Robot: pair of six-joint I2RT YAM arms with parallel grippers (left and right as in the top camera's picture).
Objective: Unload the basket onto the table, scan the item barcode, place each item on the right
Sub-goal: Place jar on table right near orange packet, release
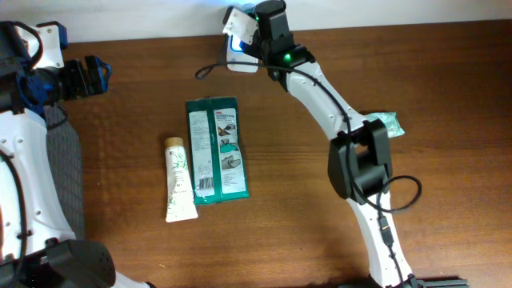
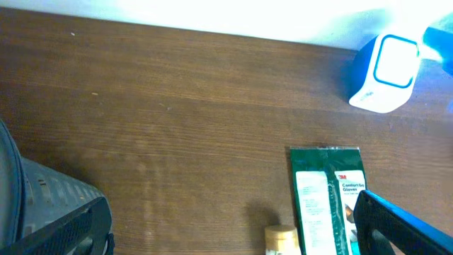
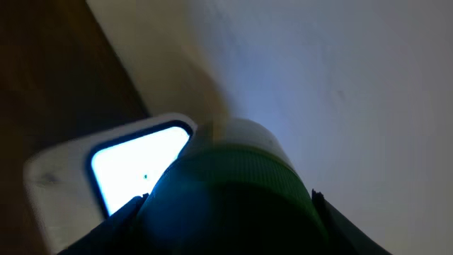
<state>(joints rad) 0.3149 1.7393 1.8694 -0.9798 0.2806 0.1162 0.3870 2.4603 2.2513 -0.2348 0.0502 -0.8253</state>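
My right gripper (image 1: 254, 30) is at the table's far edge, shut on an item with a ribbed green cap (image 3: 233, 191) and a white body (image 1: 238, 22). The cap fills the space between both fingers (image 3: 117, 223) in the right wrist view. Just beyond it is the white and blue scanner (image 1: 242, 61) (image 2: 384, 72), its lit window (image 3: 134, 166) facing the item. No barcode shows on the item in any view. My left gripper (image 1: 98, 74) (image 2: 226, 237) hangs open at the far left, holding nothing.
A green glove packet (image 1: 216, 148) (image 2: 325, 198) lies in the middle, a cream tube (image 1: 179, 180) (image 2: 282, 239) beside it on the left. A teal packet (image 1: 390, 122) sits under the right arm. The right arm's cable (image 1: 210, 70) loops to the left.
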